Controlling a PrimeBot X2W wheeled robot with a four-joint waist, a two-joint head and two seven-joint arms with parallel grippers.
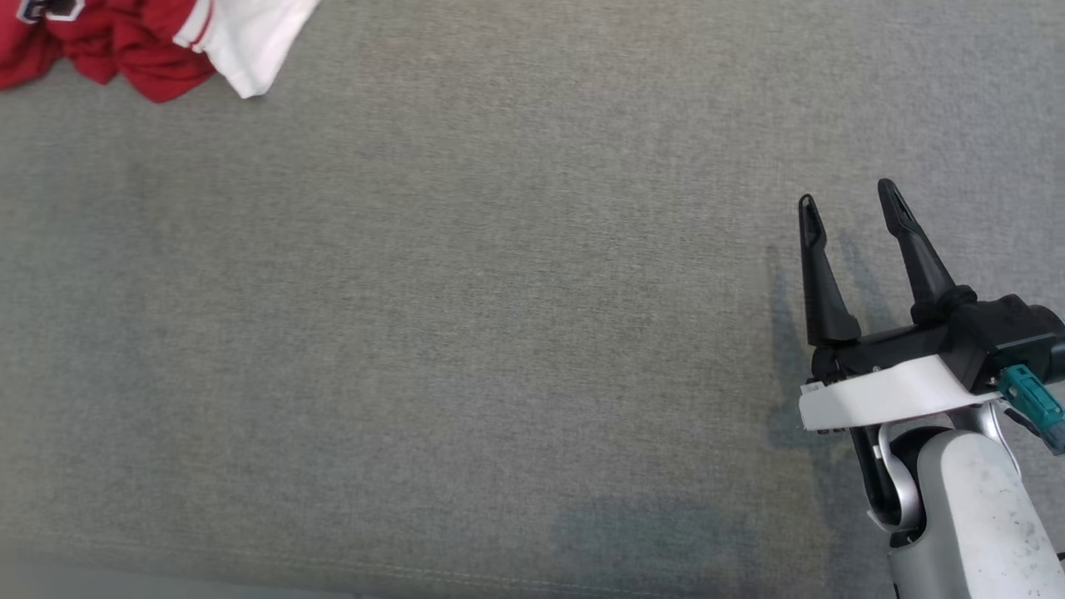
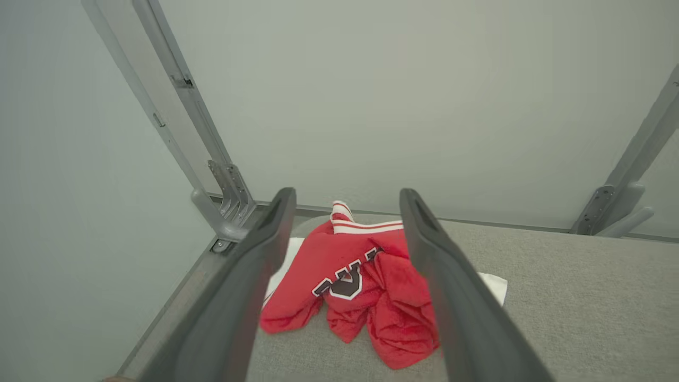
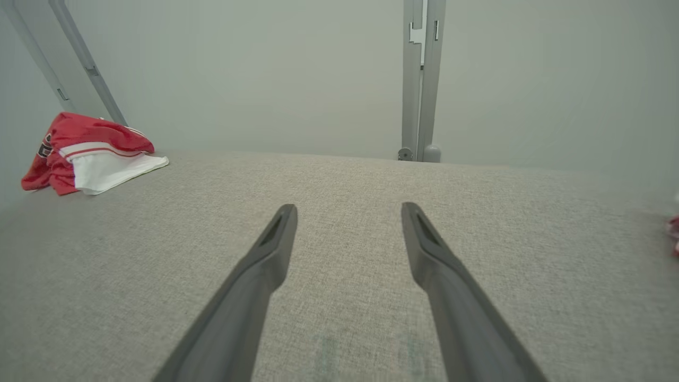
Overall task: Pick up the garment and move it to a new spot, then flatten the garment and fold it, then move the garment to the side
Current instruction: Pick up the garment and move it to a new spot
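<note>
The garment is a crumpled red and white jersey with dark lettering, bunched at the far left corner of the grey surface. In the left wrist view the garment lies straight ahead, a short way past my left gripper, whose two dark fingers stand open and apart from the cloth. My right gripper hovers open over bare fabric at the right, far from the jersey. From the right wrist view the garment sits at the far left, and my right gripper holds nothing.
The grey fabric-covered table stretches wide between the jersey and my right arm. Pale walls with grey metal frame posts close off the back. A small red object shows at the right edge.
</note>
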